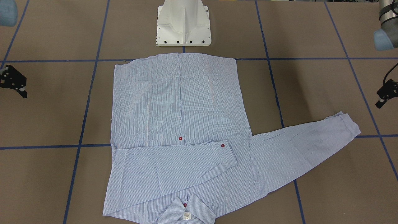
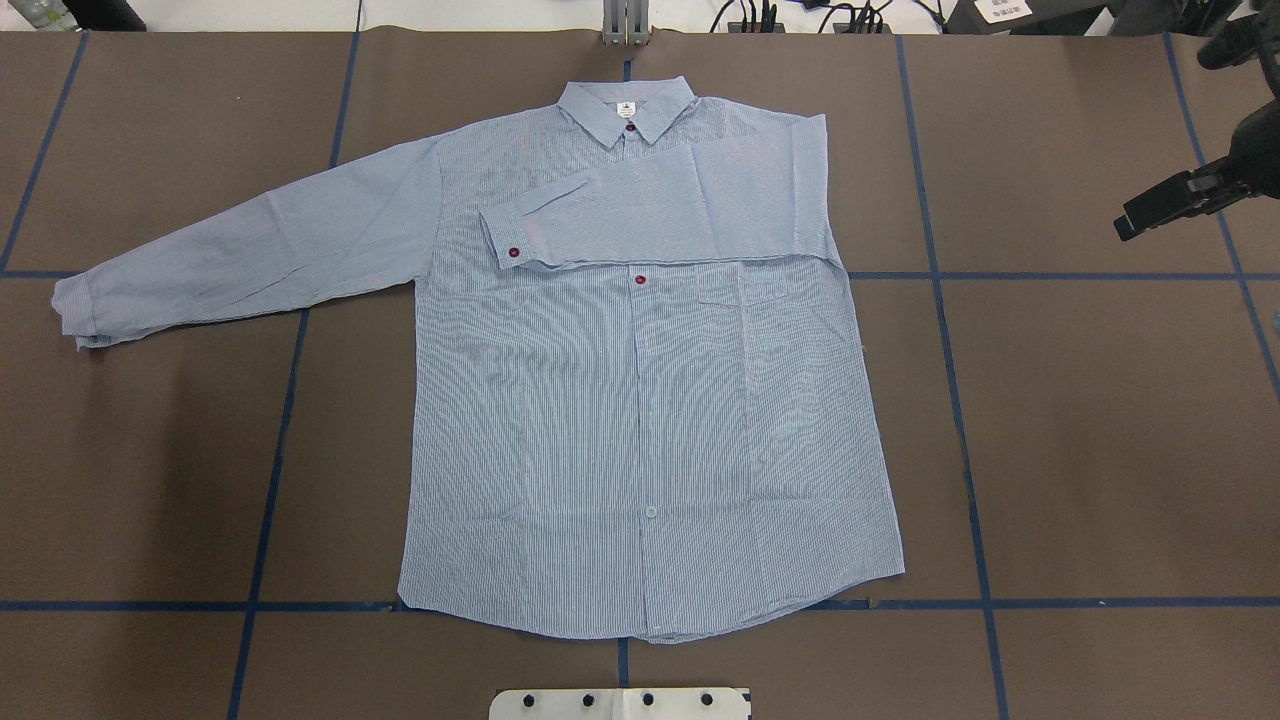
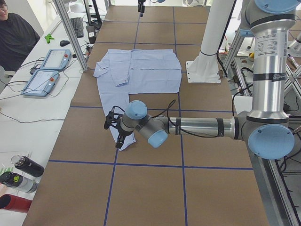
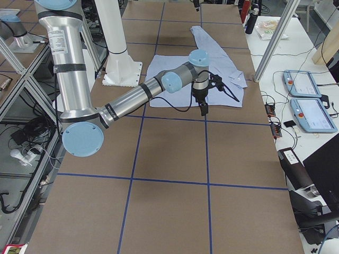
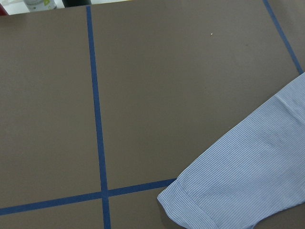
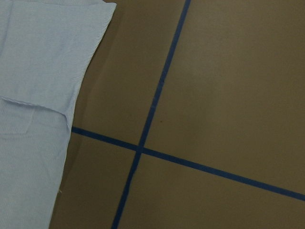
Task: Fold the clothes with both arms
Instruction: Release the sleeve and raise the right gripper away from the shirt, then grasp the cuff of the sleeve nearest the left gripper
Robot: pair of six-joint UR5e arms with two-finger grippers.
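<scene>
Shirt [image 2: 650,400]: spread face up and buttoned on the brown table [image 2: 1100,450], collar [image 2: 627,105] away from the robot, hem near the white pedestal [image 1: 183,23]. On the robot's left: outstretched sleeve [image 2: 250,250] lying flat, cuff [image 2: 75,315] well out from the body. Left gripper [image 1: 384,96] hanging near that cuff, gripping nothing, jaws wide open. Further right: folded sleeve [image 2: 660,210] laid across the chest, so judged one sleeve in, one to go. Next, probably: lower onto the outstretched cuff, pinch it cleanly, carry it over the chest without dragging the body. Far right: right gripper [image 2: 1135,222] well apart from the cloth, holding nothing, jaws wide open. No obstacle seen between cuff and chest, only blue tape lines [image 2: 275,470]. Pendants [image 3: 47,70], bottles [image 3: 21,172] and a seated person [image 3: 14,33] off along the side bench.
</scene>
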